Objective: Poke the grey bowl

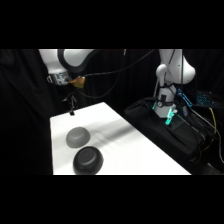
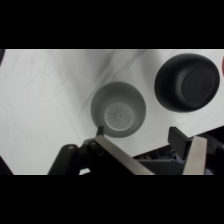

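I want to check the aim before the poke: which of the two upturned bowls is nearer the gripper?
The grey bowl: smaller, matte, farther up the table toward the gripper. The black bowl is larger, glossier.

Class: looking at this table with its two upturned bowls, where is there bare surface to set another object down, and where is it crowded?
Bare table stretches to the right of the grey bowl and black bowl, out to the right edge. A smaller free patch lies between the grey bowl and the gripper at the far end. The near-left corner is crowded: the two bowls sit close together.
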You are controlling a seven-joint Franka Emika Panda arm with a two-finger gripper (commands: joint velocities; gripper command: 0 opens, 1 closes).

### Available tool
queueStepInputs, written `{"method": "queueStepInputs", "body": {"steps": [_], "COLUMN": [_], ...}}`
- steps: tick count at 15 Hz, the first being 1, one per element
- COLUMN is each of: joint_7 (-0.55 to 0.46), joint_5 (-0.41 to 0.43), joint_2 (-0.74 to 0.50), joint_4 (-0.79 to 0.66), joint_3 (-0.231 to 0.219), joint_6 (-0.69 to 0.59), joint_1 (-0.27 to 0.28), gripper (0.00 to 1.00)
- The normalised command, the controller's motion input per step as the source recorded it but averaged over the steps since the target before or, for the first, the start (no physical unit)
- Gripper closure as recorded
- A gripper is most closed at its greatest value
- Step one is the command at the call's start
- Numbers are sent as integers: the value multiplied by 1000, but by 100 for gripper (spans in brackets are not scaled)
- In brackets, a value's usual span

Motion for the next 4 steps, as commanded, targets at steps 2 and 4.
{"method": "queueStepInputs", "body": {"steps": [2, 4], "joint_7": [156, 115], "joint_5": [-134, -115], "joint_2": [-365, -345], "joint_4": [-304, -304], "joint_3": [-71, -55], "joint_6": [-50, -8], "joint_1": [115, 102], "gripper": [0, 0]}}
